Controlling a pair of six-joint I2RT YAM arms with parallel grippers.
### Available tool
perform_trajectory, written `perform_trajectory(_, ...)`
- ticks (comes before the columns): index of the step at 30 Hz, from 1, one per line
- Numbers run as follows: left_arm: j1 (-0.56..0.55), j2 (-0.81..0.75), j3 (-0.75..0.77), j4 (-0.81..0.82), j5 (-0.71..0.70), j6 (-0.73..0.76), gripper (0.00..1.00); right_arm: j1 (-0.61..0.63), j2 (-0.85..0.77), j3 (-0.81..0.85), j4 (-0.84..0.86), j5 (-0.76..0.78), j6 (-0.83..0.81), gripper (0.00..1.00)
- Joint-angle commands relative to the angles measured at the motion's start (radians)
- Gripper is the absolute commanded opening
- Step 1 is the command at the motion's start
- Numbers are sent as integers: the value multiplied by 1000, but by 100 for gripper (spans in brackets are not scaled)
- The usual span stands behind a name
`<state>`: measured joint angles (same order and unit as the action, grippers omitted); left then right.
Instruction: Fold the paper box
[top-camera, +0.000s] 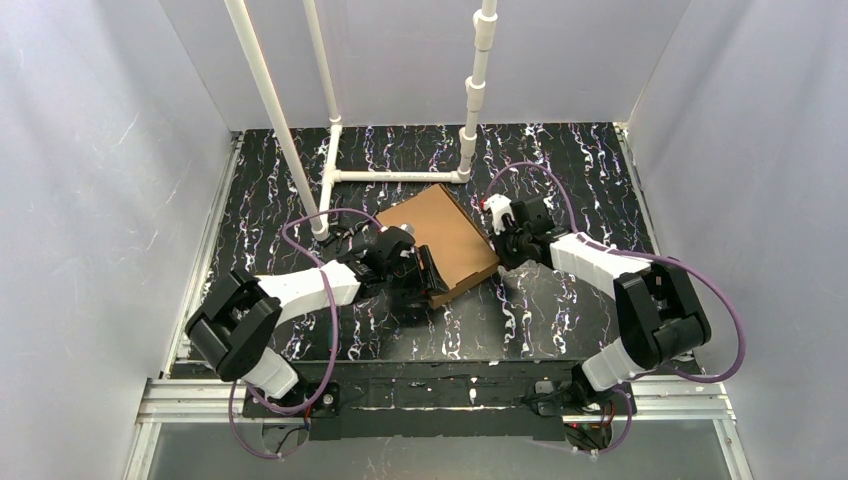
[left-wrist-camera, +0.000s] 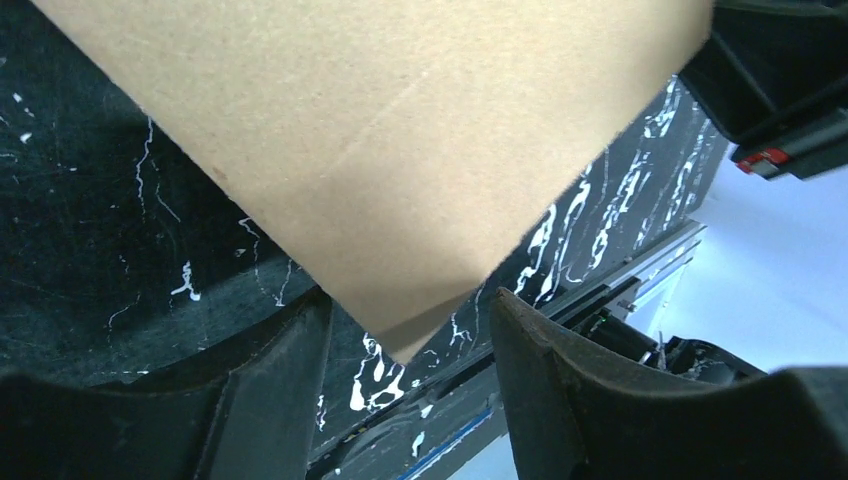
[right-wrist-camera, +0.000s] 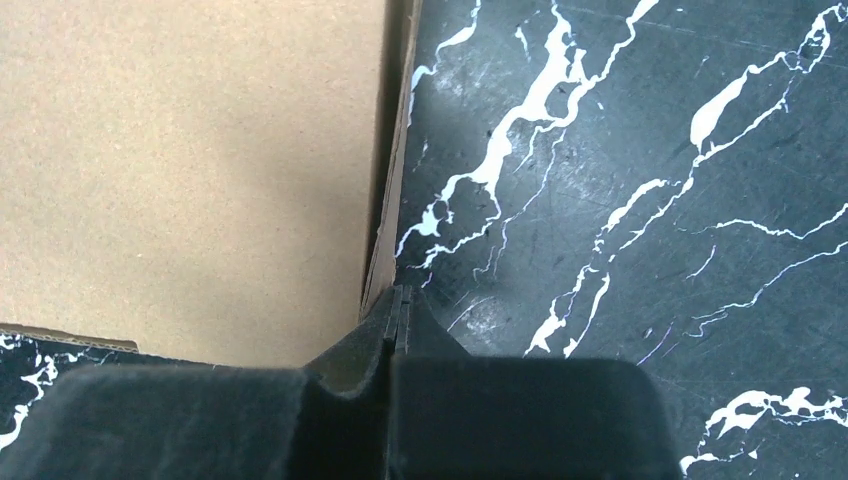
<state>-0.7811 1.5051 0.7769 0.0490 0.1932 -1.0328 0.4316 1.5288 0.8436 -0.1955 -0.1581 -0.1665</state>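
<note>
peering over the arms, you can see the paper box (top-camera: 438, 232) lying near the middle of the black marbled table (top-camera: 570, 320). it is turned at an angle, and its far corner is close to the white pipe frame (top-camera: 400, 176). 2 arms reach in at it, 1 from each side. the left gripper (left-wrist-camera: 405, 310) sits at the box's near left edge with its jaws partly apart. a corner of the cardboard pokes in between the 2 fingers (left-wrist-camera: 280, 390), and a sliver of table shows on either side of it, so nothing is clamped. the right gripper (right-wrist-camera: 398, 305) is at the box's right side, its fingers pinched fully together with nothing between them. its tips are right up against the cardboard's side edge.
</note>
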Motion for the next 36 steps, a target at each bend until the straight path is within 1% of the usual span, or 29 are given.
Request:
perform_trajectory(1,-31,45,62,27,-10,-9,55,82,-64,-41,24,-106,-2,1)
perform_trajectory(5,-44,88,80,41,-6,-14,54,86,-57,-35,21,-115,10,1)
perform_trajectory(8,-46,85,72,43,-15,-15,54,78,-59,-34,26,-37,7,1)
perform_trajectory(10,-47,58,47,41,-35,-10,54,35,-61,-27,32,24,18,1)
perform_trajectory(13,-47,4,-7,25,-73,-7,54,-46,-66,-23,36,73,34,1)
perform_trajectory(16,-45,-25,-44,23,-79,-6,54,-72,-68,-26,45,102,35,1)
perform_trajectory(21,-46,-26,-52,25,-68,-5,54,-71,-44,-19,48,99,35,1)
perform_trajectory(23,-45,-22,-46,25,-64,-1,54,-65,-39,-22,45,42,40,1)
perform_trajectory(26,-47,-8,-31,26,-51,10,54,-2,-30,-38,35,-92,28,1)
perform_trajectory(28,-47,8,-19,26,-38,20,54,62,-32,-44,30,-113,5,1)
perform_trajectory(32,-46,19,-16,28,-24,31,54,92,-32,-47,41,-79,-11,1)
perform_trajectory(36,-46,1,-31,20,-29,62,54,60,-28,-34,43,83,-17,1)
